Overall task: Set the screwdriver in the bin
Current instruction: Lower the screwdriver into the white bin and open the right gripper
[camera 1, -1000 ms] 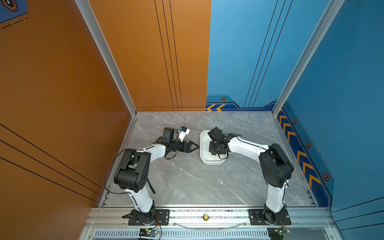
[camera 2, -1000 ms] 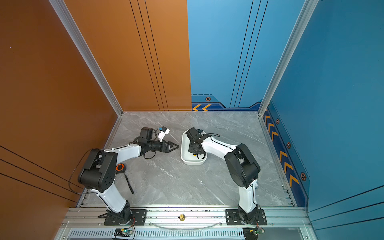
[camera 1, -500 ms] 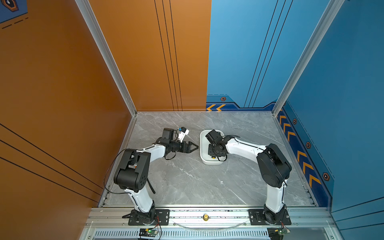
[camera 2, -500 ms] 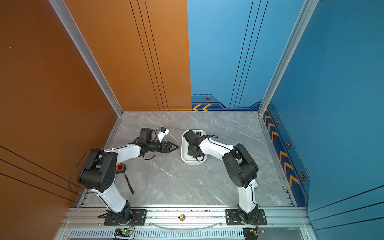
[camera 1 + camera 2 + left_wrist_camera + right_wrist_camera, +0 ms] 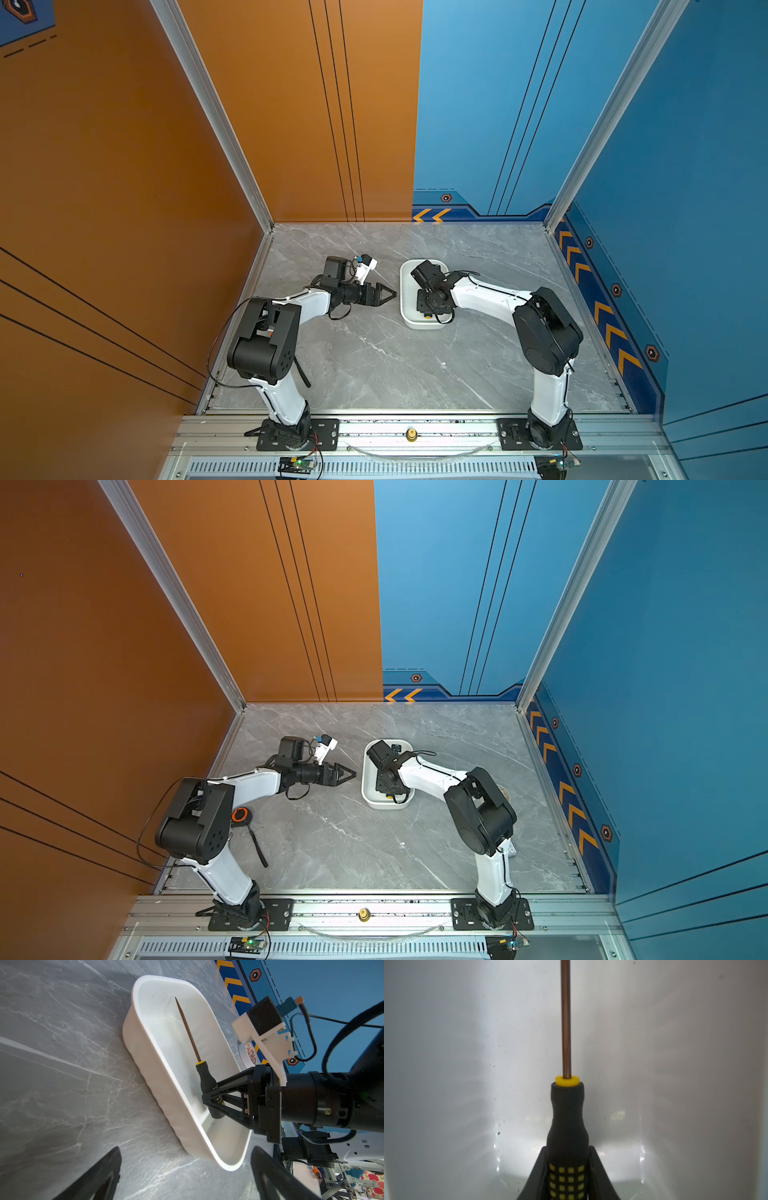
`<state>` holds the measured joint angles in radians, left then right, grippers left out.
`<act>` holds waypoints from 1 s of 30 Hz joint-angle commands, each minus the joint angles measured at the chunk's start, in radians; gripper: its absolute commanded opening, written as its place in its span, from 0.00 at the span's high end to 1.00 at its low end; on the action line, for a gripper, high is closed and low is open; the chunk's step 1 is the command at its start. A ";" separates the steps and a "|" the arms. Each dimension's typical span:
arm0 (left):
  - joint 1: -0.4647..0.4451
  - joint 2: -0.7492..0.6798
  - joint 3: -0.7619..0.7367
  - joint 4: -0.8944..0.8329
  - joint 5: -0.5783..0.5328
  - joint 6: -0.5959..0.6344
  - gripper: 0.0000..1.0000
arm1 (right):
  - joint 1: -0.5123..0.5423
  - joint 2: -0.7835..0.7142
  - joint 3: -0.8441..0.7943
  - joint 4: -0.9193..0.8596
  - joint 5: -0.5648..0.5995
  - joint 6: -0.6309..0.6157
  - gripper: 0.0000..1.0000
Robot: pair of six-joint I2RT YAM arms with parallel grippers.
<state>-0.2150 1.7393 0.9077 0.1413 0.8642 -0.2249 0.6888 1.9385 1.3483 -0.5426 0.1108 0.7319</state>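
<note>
The white bin (image 5: pixel 405 291) (image 5: pixel 365 781) lies mid-table, and its wall (image 5: pixel 143 1049) shows in the left wrist view. My right gripper (image 5: pixel 205 1098) (image 5: pixel 568 1151) reaches down into it, shut on the black, yellow-dotted handle of the screwdriver (image 5: pixel 204 1078) (image 5: pixel 566 1115). The thin shaft runs along the bin's length above its floor (image 5: pixel 467 1064). In both top views the wrist hides most of the tool; only its yellow end cap (image 5: pixel 427 316) (image 5: pixel 390 796) peeks out. My left gripper (image 5: pixel 390 294) (image 5: pixel 352 775) (image 5: pixel 186 1152) hovers just left of the bin, open and empty.
A roll of tape (image 5: pixel 248 1055) (image 5: pixel 503 791) lies right of the bin, partly behind the right arm. An orange-and-black round thing (image 5: pixel 240 815) with a black strap (image 5: pixel 258 848) lies by the left arm's elbow. A small pale object (image 5: pixel 513 848) sits near the right arm's base.
My right gripper has shifted a little to the left inside the bin, still holding the screwdriver. The left arm has stayed put.
</note>
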 commanded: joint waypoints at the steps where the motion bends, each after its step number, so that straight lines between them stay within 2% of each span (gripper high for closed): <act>1: 0.008 -0.021 -0.015 -0.005 -0.007 0.030 0.02 | 0.006 0.028 0.005 -0.033 0.042 -0.014 1.00; 8: 0.006 -0.018 -0.015 -0.003 -0.008 0.029 0.02 | 0.006 0.044 0.006 -0.033 0.048 -0.019 0.93; 13: 0.008 -0.016 -0.015 -0.003 -0.009 0.028 0.02 | 0.006 0.056 0.012 -0.033 0.048 -0.025 0.83; 15: 0.008 -0.017 -0.015 -0.004 -0.011 0.026 0.02 | 0.006 0.060 0.017 -0.033 0.047 -0.027 0.74; 17: 0.007 -0.013 -0.015 -0.005 -0.010 0.026 0.02 | 0.006 0.063 0.018 -0.033 0.049 -0.029 0.59; 20: 0.009 -0.012 -0.013 -0.003 -0.009 0.026 0.02 | 0.006 0.065 0.022 -0.033 0.049 -0.032 0.43; 22: 0.008 -0.012 -0.013 -0.004 -0.012 0.025 0.02 | 0.006 0.062 0.023 -0.034 0.051 -0.037 0.36; 30: 0.009 -0.021 -0.005 -0.010 -0.022 0.022 0.02 | 0.006 -0.005 0.071 -0.054 0.053 -0.096 0.30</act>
<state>-0.2142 1.7393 0.9077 0.1410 0.8558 -0.2249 0.6888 1.9793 1.3750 -0.5522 0.1360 0.6762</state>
